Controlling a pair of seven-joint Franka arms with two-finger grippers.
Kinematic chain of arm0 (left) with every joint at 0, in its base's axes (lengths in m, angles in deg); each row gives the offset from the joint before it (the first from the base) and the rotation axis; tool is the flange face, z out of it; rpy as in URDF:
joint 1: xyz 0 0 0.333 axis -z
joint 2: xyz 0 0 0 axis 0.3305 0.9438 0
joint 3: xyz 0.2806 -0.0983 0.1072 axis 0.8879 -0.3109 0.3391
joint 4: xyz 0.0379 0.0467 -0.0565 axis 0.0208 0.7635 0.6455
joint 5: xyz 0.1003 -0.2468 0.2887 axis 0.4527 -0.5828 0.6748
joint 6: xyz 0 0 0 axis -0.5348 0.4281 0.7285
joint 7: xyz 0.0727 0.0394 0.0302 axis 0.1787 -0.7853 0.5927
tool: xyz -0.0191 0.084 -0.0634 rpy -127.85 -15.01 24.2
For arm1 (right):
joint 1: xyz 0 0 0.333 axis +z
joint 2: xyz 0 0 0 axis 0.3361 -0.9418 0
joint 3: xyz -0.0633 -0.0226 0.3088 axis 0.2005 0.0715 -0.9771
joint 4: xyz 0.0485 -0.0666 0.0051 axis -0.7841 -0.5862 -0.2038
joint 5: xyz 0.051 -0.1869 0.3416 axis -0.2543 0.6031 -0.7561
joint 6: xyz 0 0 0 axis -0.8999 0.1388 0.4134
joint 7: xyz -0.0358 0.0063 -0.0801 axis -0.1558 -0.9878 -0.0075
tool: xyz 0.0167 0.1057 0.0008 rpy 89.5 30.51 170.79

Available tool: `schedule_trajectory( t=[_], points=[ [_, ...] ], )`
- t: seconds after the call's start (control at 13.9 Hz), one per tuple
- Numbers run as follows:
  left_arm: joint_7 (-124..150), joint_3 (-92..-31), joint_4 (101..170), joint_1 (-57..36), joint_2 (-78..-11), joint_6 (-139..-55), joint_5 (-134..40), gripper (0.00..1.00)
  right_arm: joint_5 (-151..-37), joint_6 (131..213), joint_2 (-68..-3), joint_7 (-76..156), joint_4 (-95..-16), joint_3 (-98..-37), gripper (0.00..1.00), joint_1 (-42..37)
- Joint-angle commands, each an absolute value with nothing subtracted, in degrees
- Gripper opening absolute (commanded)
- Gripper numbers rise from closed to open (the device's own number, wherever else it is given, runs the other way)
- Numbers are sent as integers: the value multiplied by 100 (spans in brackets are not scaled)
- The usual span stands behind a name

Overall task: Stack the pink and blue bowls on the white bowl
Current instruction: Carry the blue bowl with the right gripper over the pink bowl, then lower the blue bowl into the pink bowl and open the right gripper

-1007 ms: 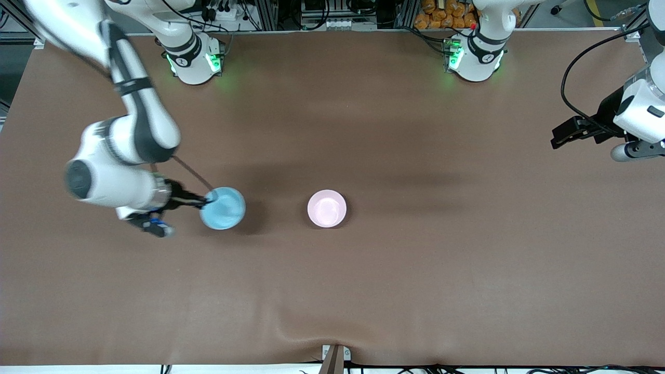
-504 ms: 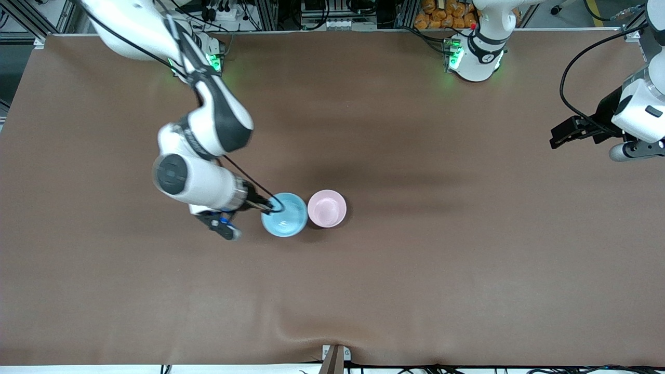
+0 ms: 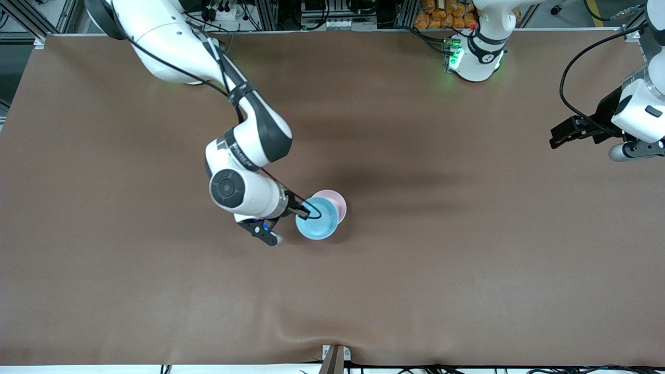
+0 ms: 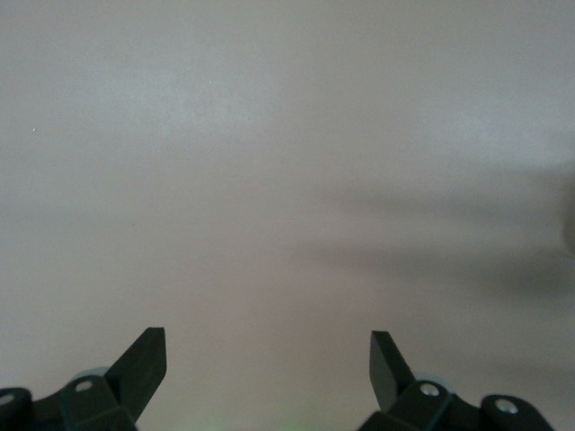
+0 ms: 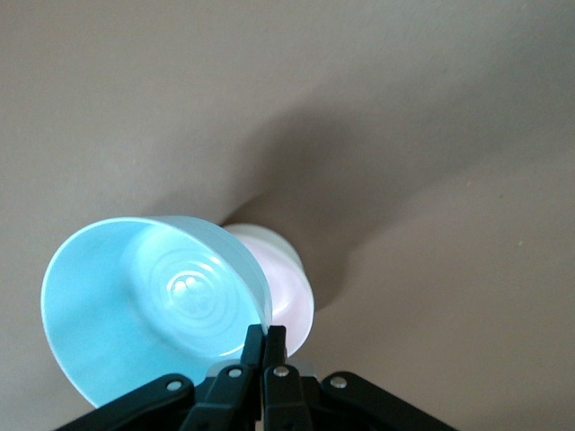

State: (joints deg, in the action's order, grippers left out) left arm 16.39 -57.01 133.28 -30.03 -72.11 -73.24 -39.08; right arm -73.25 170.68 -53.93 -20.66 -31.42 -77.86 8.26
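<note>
The blue bowl (image 3: 318, 218) hangs in the air, pinched by its rim in the right gripper (image 3: 306, 211), and it partly covers the pink bowl (image 3: 335, 203) in the front view; only a crescent of the pink rim shows past it on the side toward the left arm's end of the table. In the right wrist view the blue bowl (image 5: 148, 305) is tilted, its ringed inner bottom plain to see, and the right gripper's (image 5: 266, 346) fingers are pressed together on the rim with one inside the bowl and one outside. The pink bowl (image 5: 286, 292) sits below it on the table (image 3: 415, 259), near the middle of the brown surface, and a paler rim shows at its edge (image 5: 260, 235); whether that is the white bowl under it cannot be told. The right arm reaches from its base at the table's far edge down to the bowls. The left gripper (image 3: 569, 131) waits in the air over the left arm's end of the table, well apart from the bowls; in the left wrist view its fingers (image 4: 144, 364) stand wide apart over bare table with nothing between them.
</note>
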Motion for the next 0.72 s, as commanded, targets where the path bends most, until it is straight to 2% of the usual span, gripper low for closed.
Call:
schedule_trajectory(
  t=[0.0,0.65],
  points=[
    [1484,-5721,13353,-3081,-7308,-7307,-4039,100,-7410,17331,-5430,-2127,-3297,-7710,0,1041],
    [1475,-5721,13353,-3081,-7334,-7307,-4039,100,-7349,17964,-5412,-1978,-3904,-7710,0,1042]
  ],
)
